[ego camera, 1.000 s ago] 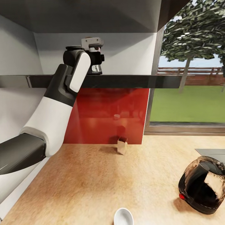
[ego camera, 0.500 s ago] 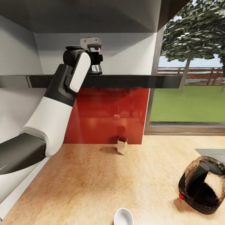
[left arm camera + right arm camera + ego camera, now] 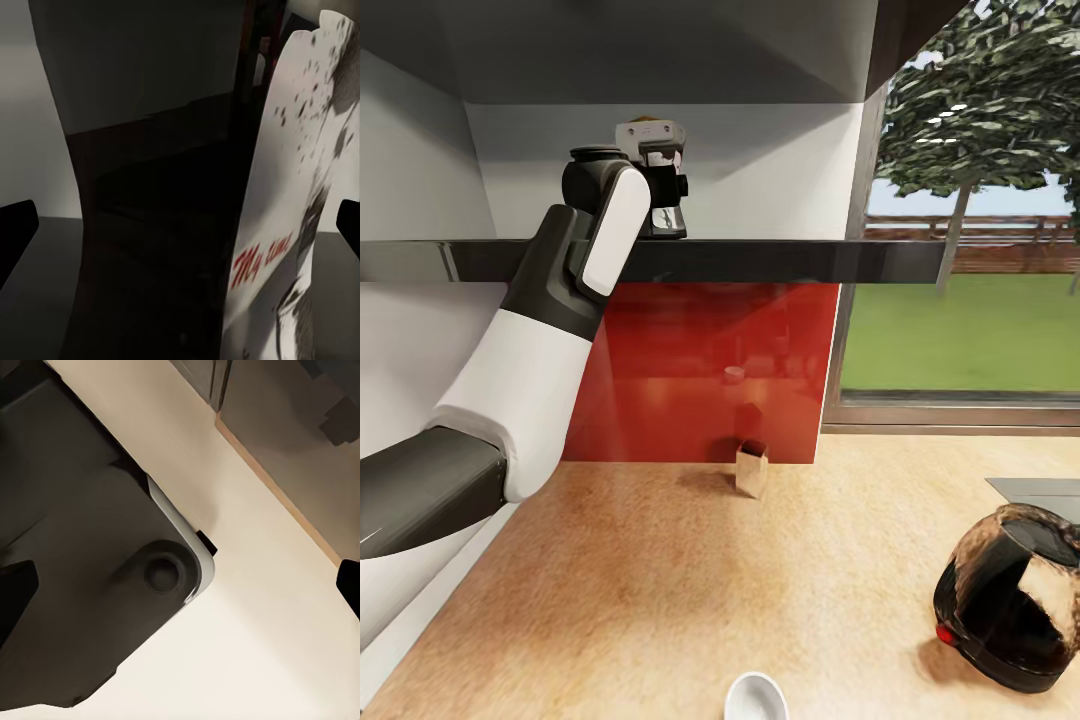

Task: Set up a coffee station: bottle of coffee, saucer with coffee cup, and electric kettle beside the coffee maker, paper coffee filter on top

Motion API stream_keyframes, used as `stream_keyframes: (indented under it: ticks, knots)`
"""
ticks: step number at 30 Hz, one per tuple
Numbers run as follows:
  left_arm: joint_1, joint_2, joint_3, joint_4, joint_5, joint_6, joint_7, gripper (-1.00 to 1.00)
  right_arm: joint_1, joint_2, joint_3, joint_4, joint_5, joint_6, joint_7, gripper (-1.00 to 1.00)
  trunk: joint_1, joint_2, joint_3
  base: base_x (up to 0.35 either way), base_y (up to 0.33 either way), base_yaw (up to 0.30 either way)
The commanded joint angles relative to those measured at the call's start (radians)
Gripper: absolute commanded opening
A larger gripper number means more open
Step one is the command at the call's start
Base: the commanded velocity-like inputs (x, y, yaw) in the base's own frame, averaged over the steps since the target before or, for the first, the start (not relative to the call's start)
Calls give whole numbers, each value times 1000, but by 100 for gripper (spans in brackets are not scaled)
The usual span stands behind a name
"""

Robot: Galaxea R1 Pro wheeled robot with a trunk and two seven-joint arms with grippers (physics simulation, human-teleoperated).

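Beige worktop (image 3: 660, 590) carries your electric kettle (image 3: 1010, 600) at the right and a white cup (image 3: 756, 697) at the near edge. Your left gripper (image 3: 652, 145) is up on the shelf (image 3: 780, 260); its fingers (image 3: 15, 232) stand spread beside a printed container (image 3: 300, 187). Your right gripper's state I cannot tell.

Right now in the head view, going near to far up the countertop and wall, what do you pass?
Small round white cup at the near edge → small tan paper bag standing by the glossy red backsplash → dark shelf above it → left gripper reaching over that shelf.
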Motion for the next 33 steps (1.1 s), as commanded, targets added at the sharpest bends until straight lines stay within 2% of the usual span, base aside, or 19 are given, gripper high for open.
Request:
stream_keyframes:
  ticks: [1,25,26,33]
  knots:
    - [-1,0,-1,0,10,1,9,100,-1,0,7,2,-9,-5,4,100,0,-1,-2,33,0,0]
    - [-1,0,-1,1,12,3,9,100,-1,0,7,2,-9,-5,3,100,0,-1,-2,18,0,0]
    - [-1,0,-1,0,12,3,9,-100,-1,0,7,2,-9,-5,3,100,0,-1,-2,0,0,0]
    - [-1,0,-1,0,12,3,9,-100,-1,0,7,2,-9,-5,3,100,0,-1,-2,0,0,0]
